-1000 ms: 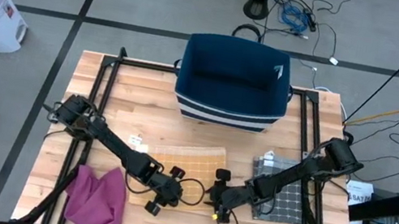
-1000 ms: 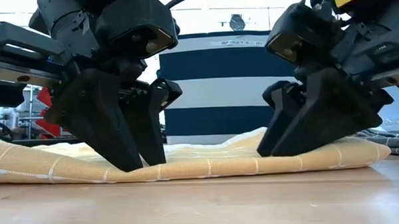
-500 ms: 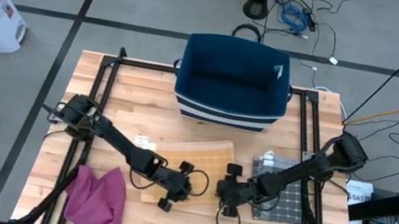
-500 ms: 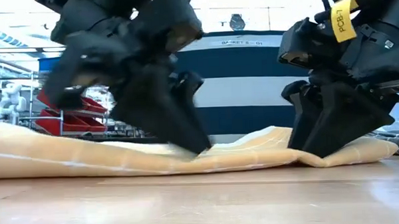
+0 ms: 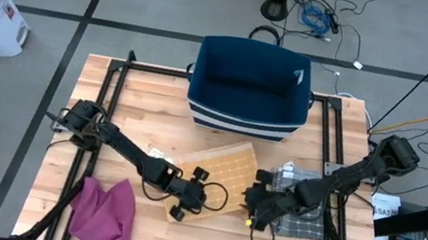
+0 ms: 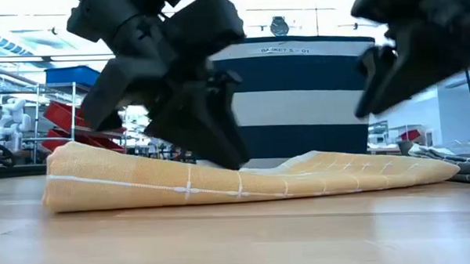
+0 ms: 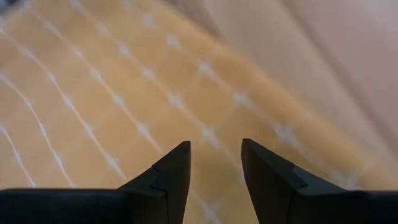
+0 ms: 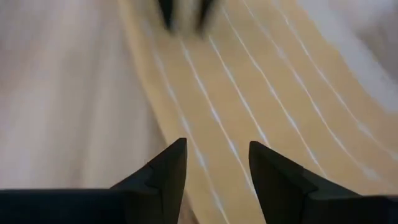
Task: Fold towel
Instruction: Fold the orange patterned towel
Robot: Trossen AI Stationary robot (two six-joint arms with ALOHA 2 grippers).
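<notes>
Towel of yellow cloth with a white grid lies flat on the wooden table, just near of the navy basket, its long axis running on a slant from near-left to far-right. The left pincer sits over the towel's near-left end, low on the cloth; in its wrist view the two dark fingers stand apart with only fabric showing between them, so it is open and holds nothing. The right pincer hangs off the towel's right edge, lifted clear of it in the low view, and its fingers are likewise spread and empty, with the towel's edge running away ahead of them. Both pincers are thus at the near side, and the likely next move is to take the near edge and carry it toward the far one. A grey patterned cloth lies just right of the right pincer and could be caught by mistake; a magenta cloth lies well apart at the near-left corner.
</notes>
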